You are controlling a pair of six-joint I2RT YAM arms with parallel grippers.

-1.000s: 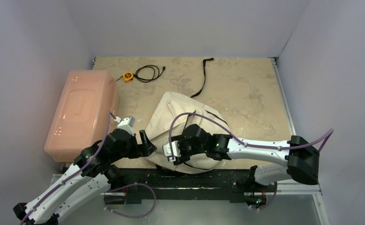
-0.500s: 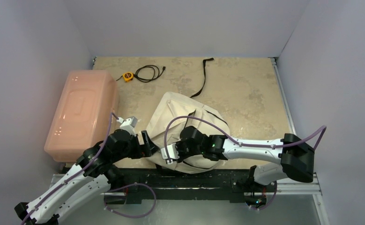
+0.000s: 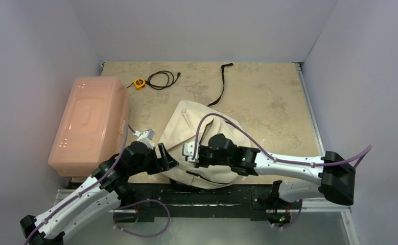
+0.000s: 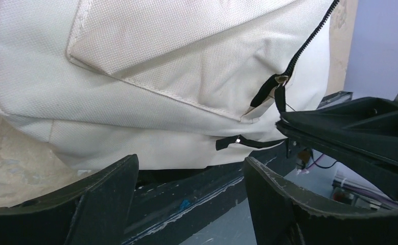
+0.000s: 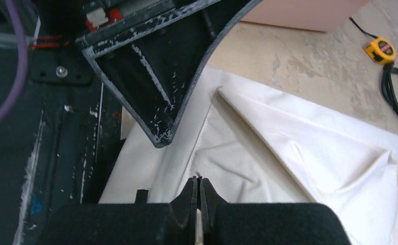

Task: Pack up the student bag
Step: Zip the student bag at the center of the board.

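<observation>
The student bag [image 3: 186, 125], cream canvas with black zipper trim, lies at the table's near edge between my two arms. In the left wrist view its zipper [image 4: 311, 43] ends in a black pull tab [image 4: 277, 97] that runs down into the tip of my right gripper [image 4: 288, 122]. The right gripper [image 3: 190, 153] sits on the bag's near left part, its jaws pressed together [image 5: 196, 179] over the cream canvas [image 5: 268, 153]. My left gripper [image 3: 167, 159] is open beside the bag's left lower edge [image 4: 135, 138], with nothing between its fingers [image 4: 110, 189].
A large pink plastic bin [image 3: 89, 122] stands left of the bag, close to my left arm. A yellow tape measure [image 3: 140, 82] and a coiled black cable [image 3: 163, 79] lie at the back. One loose black strap [image 3: 219, 87] trails behind the bag. The black rail [image 3: 212, 196] borders the near edge.
The right gripper's jaws closed fully and it rose slightly. My left arm moved right, closer to the bag's edge, its jaws narrowing a little.
</observation>
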